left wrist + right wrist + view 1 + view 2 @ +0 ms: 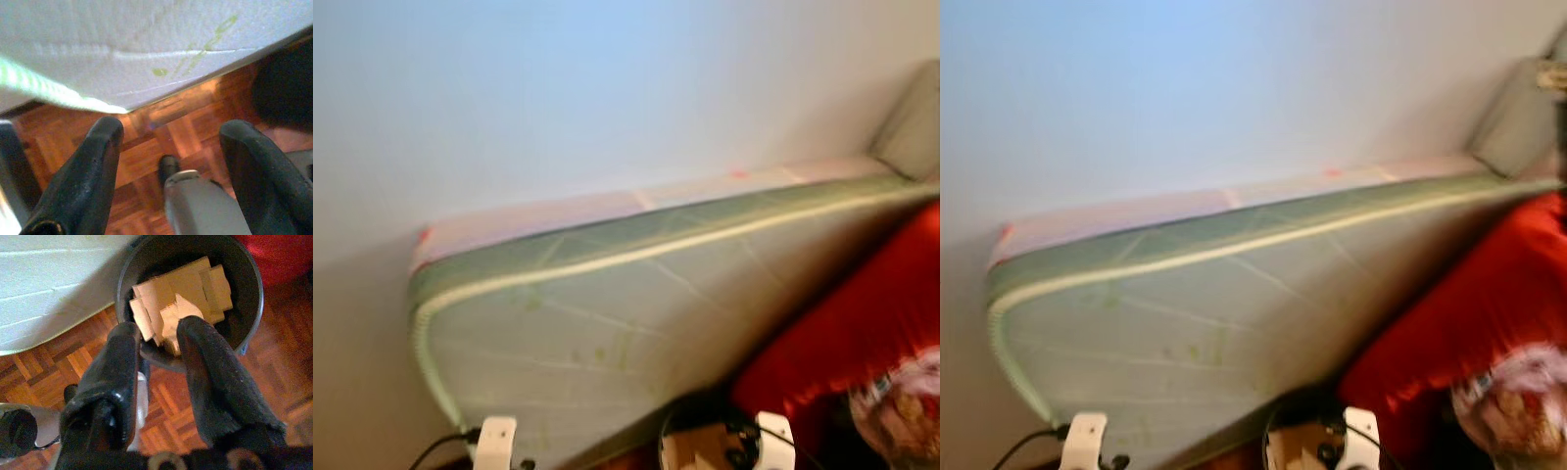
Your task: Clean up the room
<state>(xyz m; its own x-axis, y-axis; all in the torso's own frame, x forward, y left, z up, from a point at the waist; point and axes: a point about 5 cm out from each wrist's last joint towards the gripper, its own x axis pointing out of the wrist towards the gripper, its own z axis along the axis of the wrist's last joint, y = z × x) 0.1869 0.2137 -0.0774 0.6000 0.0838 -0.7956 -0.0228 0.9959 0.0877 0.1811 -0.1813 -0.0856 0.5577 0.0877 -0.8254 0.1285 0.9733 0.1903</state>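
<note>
Already the cardboard scraps (pixel 181 293) lie inside the dark round bin (pixel 252 308) on the parquet floor (pixel 44 377) by the mattress's (pixel 607 323) lower edge, seemingly dropped as rubbish, with the right gripper (pixel 159 340) spread empty above its rim and the left gripper (pixel 171 142) likewise open, holding nothing.

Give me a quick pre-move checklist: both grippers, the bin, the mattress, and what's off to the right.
1. Right gripper empty: ok, fingers apart, nothing between them.
2. Right gripper over the bin: ok, it hangs just above the near rim.
3. Bin has room: cannot tell; cardboard pieces cover its bottom.
4. Left gripper empty: ok, open above bare parquet floor.
5. Mattress clearance: not ok, its edge is close beside the bin.
6. Red cushion and the bag on it: cannot tell, blurred.
</note>
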